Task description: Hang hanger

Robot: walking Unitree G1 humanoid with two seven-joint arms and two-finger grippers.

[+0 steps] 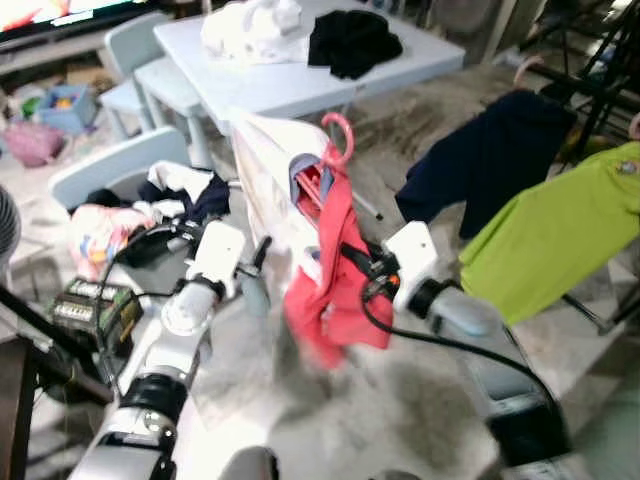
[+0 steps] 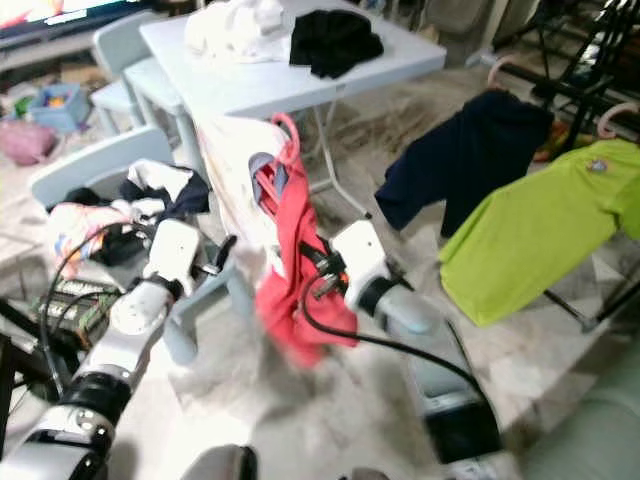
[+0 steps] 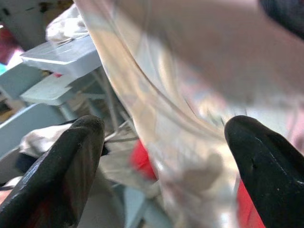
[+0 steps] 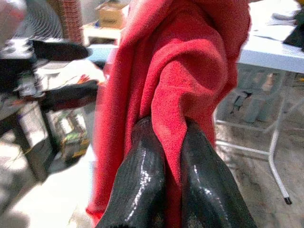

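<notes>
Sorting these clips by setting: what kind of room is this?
Probably a lived-in home room used for laundry: clothes heaped on a folding table, a green shirt hanging by a drying rack, and a small child's chair.

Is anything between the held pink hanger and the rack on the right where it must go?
Nothing visible blocks it. The right gripper is shut on the red garment under the pink hanger. Open floor lies toward the navy shirt and green shirt already hanging.

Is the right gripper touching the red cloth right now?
Touching. In the right wrist view the right gripper has its two black fingers pinched on a fold of the red cloth, with fabric squeezed between them.
</notes>
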